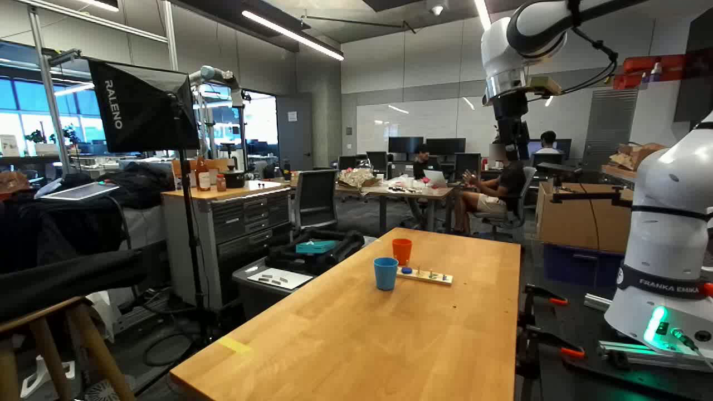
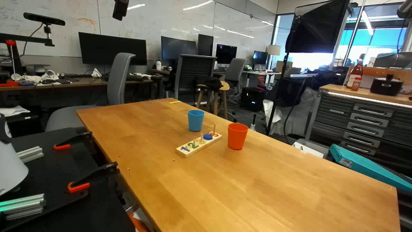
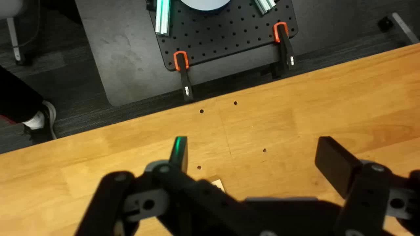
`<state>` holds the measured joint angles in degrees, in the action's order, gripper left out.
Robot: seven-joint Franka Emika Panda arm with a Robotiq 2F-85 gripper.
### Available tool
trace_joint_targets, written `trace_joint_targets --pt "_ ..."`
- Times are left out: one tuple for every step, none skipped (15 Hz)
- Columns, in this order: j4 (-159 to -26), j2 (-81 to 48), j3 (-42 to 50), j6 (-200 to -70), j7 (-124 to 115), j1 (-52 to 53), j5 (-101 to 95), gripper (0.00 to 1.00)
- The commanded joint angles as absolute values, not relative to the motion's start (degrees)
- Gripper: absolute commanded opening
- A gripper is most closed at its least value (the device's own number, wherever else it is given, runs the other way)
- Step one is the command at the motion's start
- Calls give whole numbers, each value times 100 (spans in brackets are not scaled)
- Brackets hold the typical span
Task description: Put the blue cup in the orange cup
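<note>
The blue cup [image 1: 385,273] stands upright on the wooden table and also shows in an exterior view [image 2: 196,120]. The orange cup [image 2: 237,136] stands upright a short way from it, apart from it. In an exterior view the orange cup [image 1: 401,252] sits partly behind the blue cup. My gripper [image 3: 254,147] is open and empty, with its fingers wide apart. It hangs high above the table in an exterior view [image 1: 519,150], well away from both cups. Neither cup shows in the wrist view.
A wooden number peg board [image 2: 199,144] with a blue ring on a peg lies beside the cups. Its corner shows in the wrist view [image 3: 218,184]. The robot's mount plate has black clamps with orange pads [image 3: 181,60] near its table-side edge.
</note>
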<state>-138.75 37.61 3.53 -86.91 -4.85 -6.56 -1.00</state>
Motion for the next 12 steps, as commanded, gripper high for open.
trace_joint_targets --pt "-13854 3758 360 -8687 -487 -648 -103 100" --pt "-13835 3760 360 -8687 -487 -648 -104 100" --pt "-13827 3764 360 -8687 -487 -648 -104 100" --pt "-13969 3759 310 -8878 -482 -599 -88 100" --pt "-14121 3672 220 -9207 -521 -527 -40 100" --pt "-14229 3564 135 -9559 -559 -454 18 100" --pt "-14333 3365 -4 -10117 -659 -345 112 100" --pt "-14381 3120 -141 -10594 -745 -242 189 100" --pt "-14384 2856 -277 -11096 -813 -143 251 100" --pt "-14305 2481 -385 -11541 -879 -70 270 100" --pt "-14219 2131 -508 -11984 -985 0 253 100" --pt "-14100 1753 -613 -12376 -1102 47 196 100"
